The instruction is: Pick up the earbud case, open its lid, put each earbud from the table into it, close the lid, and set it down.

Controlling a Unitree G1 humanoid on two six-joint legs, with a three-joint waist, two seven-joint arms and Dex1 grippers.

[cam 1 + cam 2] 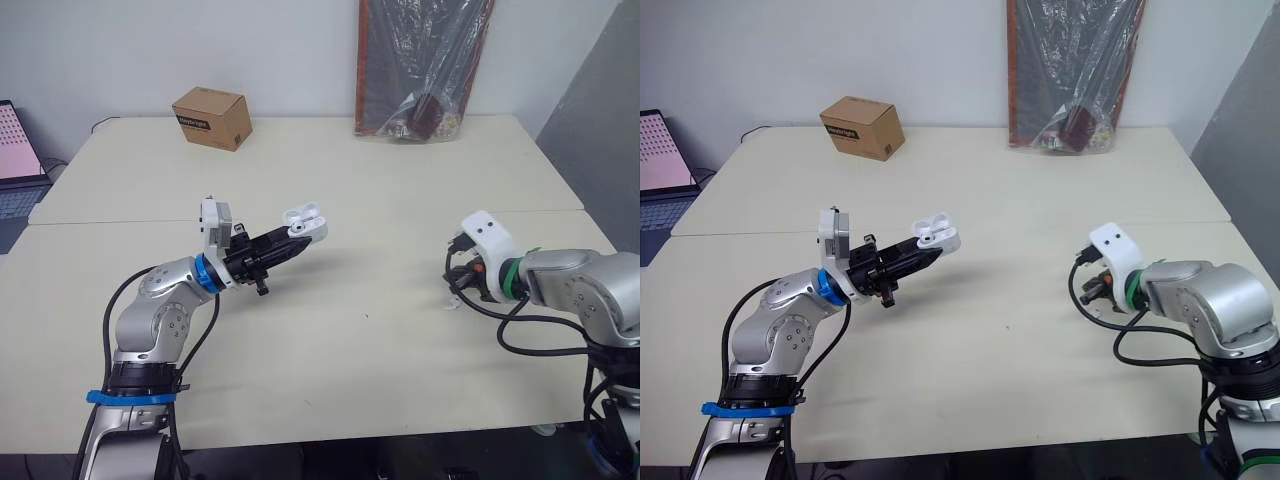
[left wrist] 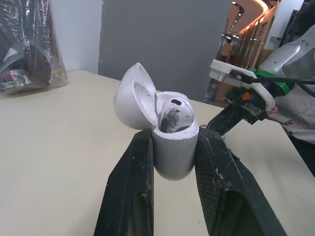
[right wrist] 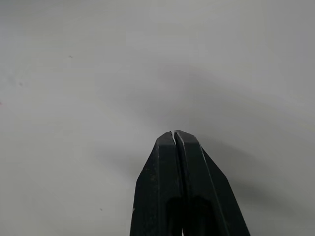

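Above a cream table (image 1: 380,200), the left gripper (image 1: 293,243) holds one earbud case (image 2: 174,152), jaws clamped on its body, lid (image 2: 133,98) flipped open, one earbud (image 2: 173,114) seated inside. Well apart, the right gripper (image 3: 175,135) points at the tabletop, jaws pressed together on nothing. One cardboard box (image 1: 211,117) sits near the far edge.

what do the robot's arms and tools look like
Both arms are rounded silver-grey shells with black cables looping outside and a white block at the wrist. The left arm has a blue wrist ring and a blue band lower down; the right arm has a green ring. The left tool and the right tool each have two tapering black fingers.
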